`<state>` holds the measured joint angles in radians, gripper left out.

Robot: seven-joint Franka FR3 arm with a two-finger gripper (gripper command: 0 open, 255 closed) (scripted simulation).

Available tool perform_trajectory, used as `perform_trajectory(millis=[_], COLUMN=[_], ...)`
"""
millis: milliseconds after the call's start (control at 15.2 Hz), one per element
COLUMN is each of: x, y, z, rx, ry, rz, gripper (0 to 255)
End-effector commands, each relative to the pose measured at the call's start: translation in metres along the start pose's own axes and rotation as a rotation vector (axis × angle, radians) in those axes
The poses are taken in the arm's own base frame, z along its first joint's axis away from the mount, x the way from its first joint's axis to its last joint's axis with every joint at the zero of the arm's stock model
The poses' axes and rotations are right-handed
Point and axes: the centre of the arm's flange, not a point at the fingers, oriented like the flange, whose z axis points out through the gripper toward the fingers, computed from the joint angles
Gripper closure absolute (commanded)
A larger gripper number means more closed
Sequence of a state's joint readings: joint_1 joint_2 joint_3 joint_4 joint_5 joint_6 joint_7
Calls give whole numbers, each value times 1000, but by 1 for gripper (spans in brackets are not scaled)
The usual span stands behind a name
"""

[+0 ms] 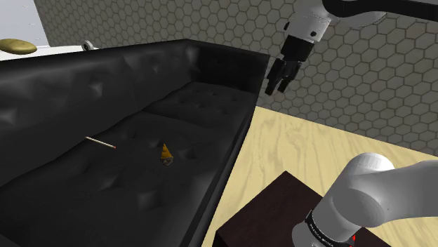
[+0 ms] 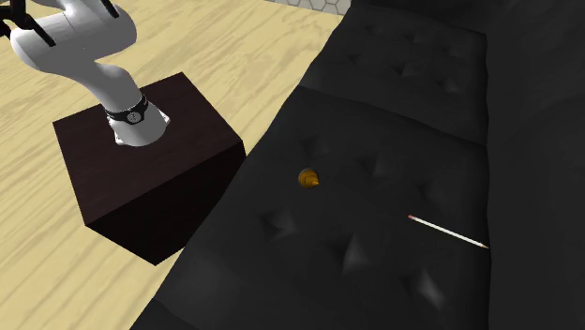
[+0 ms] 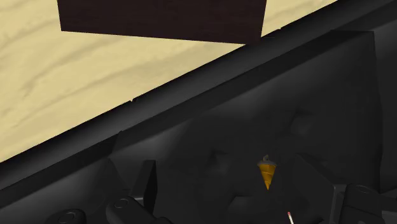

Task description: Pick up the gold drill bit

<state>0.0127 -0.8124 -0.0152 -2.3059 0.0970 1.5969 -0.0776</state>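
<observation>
Gripper [image 1: 279,83] is open, its 2 fingers [image 3: 145,183] standing apart with nothing between them. It hangs high up by the sofa [image 1: 84,91] end on the shoulder view's right. The gold drill bit [image 1: 166,153] sits on the seat cushion, well below the gripper and off toward that view's left, so I'd say it's a down-and-across reach. In the wrist view the bit is ahead of the gripper, nearer 1 finger than the middle. It's a stubby cone, and I honestly can't tell if it's standing or tipped over. A thin stick [image 1: 100,142] lies well apart from it.
</observation>
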Motion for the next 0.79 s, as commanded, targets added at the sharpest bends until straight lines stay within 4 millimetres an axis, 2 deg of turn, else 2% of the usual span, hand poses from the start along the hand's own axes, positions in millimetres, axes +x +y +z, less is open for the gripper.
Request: perform_trajectory(millis=[0, 726], x=[0, 56], y=[0, -45], z=[0, 119], rx=[0, 46], ry=[0, 56], rz=[0, -42], gripper=[0, 0])
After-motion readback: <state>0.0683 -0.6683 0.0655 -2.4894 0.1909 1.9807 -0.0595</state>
